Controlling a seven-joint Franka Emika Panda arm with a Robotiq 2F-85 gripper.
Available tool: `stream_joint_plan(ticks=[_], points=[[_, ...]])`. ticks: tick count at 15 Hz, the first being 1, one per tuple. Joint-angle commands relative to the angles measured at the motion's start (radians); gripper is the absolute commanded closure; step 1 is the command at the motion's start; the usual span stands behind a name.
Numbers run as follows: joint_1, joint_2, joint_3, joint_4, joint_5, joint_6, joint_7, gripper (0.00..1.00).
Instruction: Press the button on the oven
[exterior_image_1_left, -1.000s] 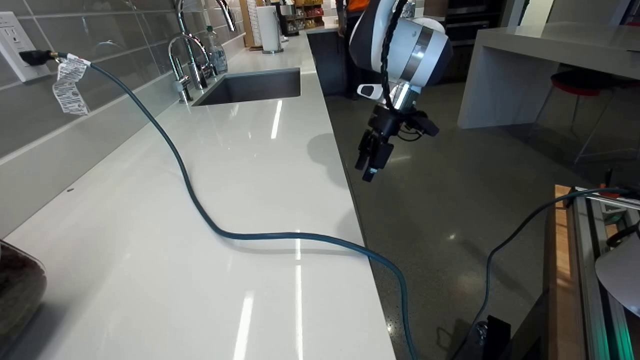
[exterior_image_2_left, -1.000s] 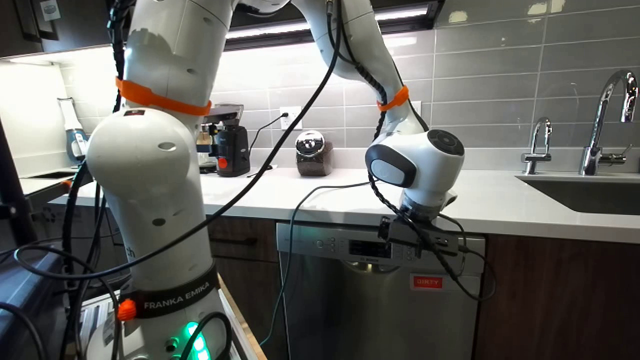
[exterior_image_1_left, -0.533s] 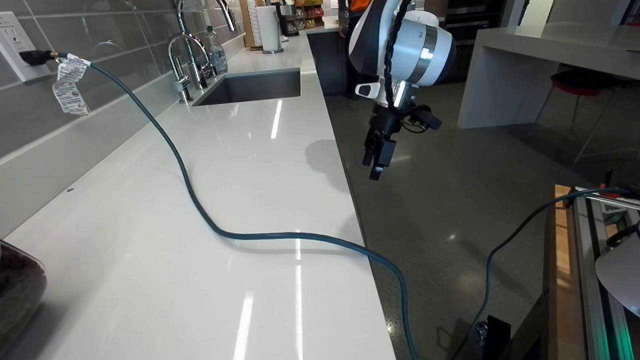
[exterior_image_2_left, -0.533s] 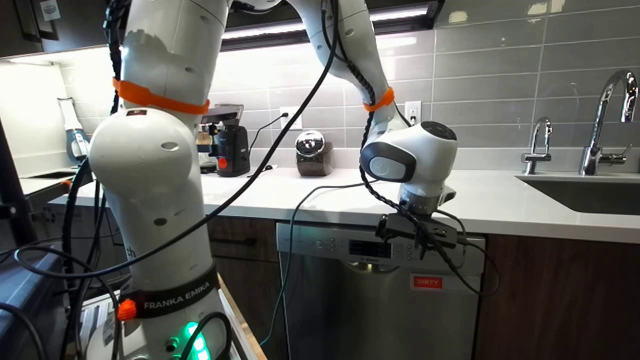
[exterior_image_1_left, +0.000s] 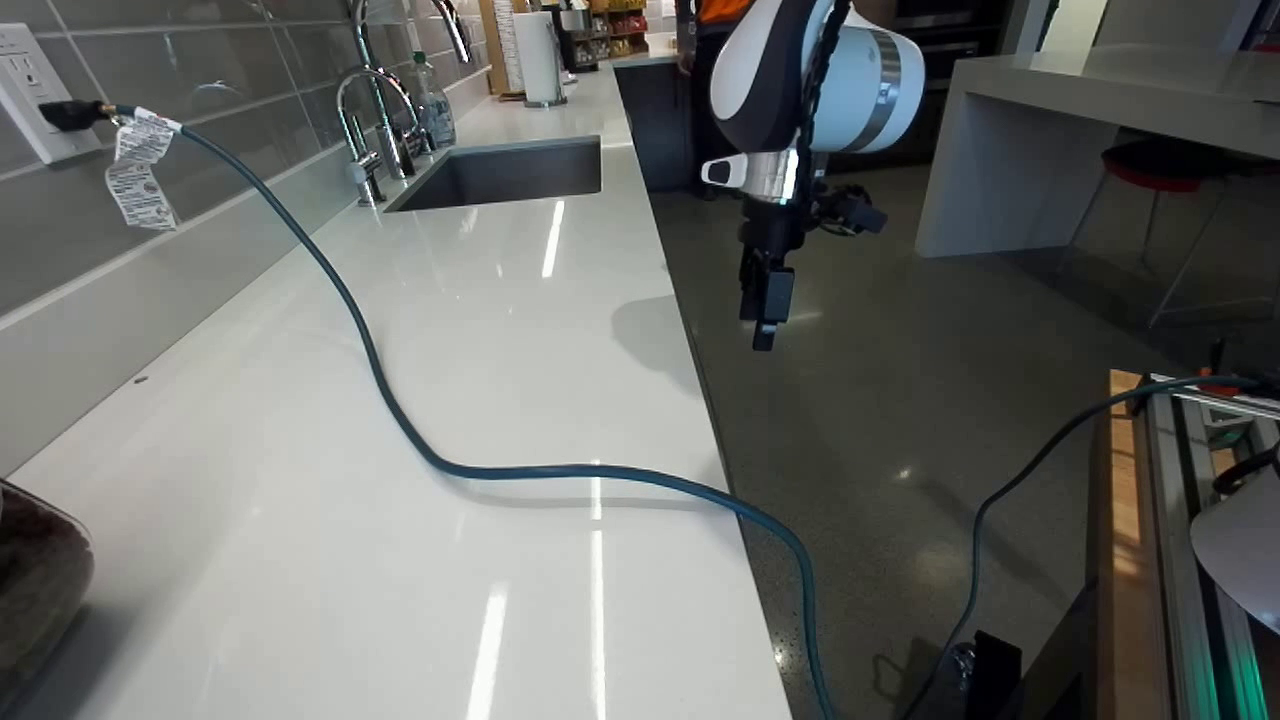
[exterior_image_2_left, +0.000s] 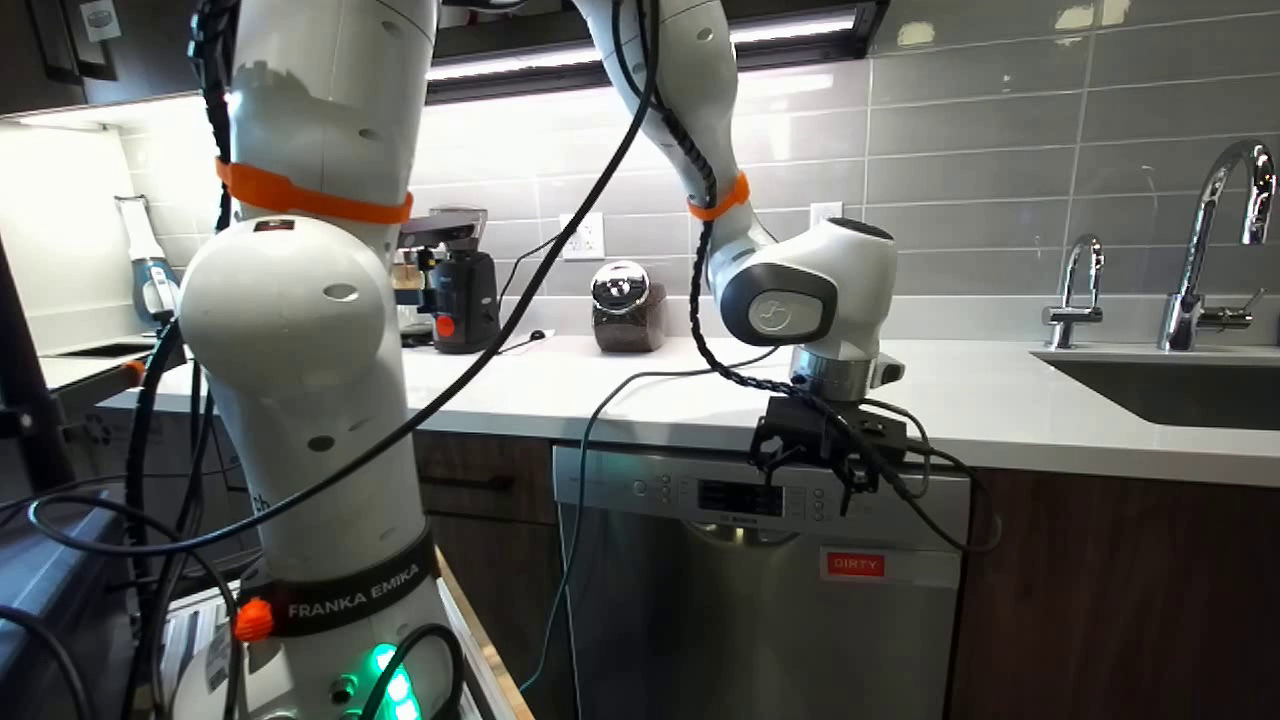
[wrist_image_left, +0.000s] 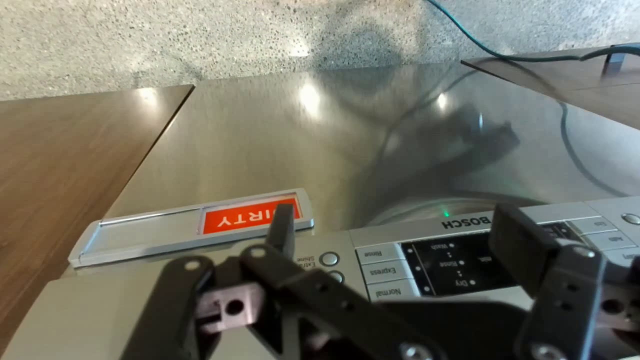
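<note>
Currently, the robot arm (exterior_image_1_left: 862, 95) points its jaws downward in front of a dishwasher (exterior_image_2_left: 760, 610), apart from the front edge of the worktop (exterior_image_1_left: 380, 570). Per the wrist view, the jaws stand wide apart and hold nothing. The dishwasher's control panel (wrist_image_left: 415, 232), near the jaws, carries two round buttons (wrist_image_left: 329, 258) just beside one side of the jaws, the second partly hidden by it, and three oblong buttons (wrist_image_left: 387, 271), marked Rinse, Express and Normal, visible one above another through the gap. A black display (wrist_image_left: 445, 272) adjoins the oblong buttons and passes behind the opposite side of the jaws. Lettering reads upside down in this view. A sign (wrist_image_left: 192, 227) reading DIRTY on red sits on the steel door (wrist_image_left: 260, 140), one end partly behind the jaws. Further back, a blue-green cable (exterior_image_1_left: 590, 471) lies across the worktop, running from a plug (exterior_image_1_left: 70, 115) at the wall socket (exterior_image_1_left: 28, 80) over the front edge. In an exterior view, a lidded jar (exterior_image_2_left: 628, 325) with dark contents stands near the tiled wall (exterior_image_2_left: 970, 220). Farthest along the worktop are the sink (exterior_image_1_left: 510, 172), two chrome taps (exterior_image_1_left: 397, 155) on its wall side, a clear bottle (exterior_image_1_left: 433, 115) just beside them and an upright paper roll (exterior_image_1_left: 540, 58) beyond.
</note>
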Motion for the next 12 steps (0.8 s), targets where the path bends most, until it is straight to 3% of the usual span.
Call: stream_joint_plan(ticks=[1,6,12], points=[[0.011,-0.068,-0.009,-0.045,-0.186,-0.011,0.179,0.0],[0.008,-0.136,0.003,-0.057,-0.342,-0.058,0.319,0.0],[0.018,-0.224,0.016,-0.05,-0.385,-0.193,0.386,0.0]])
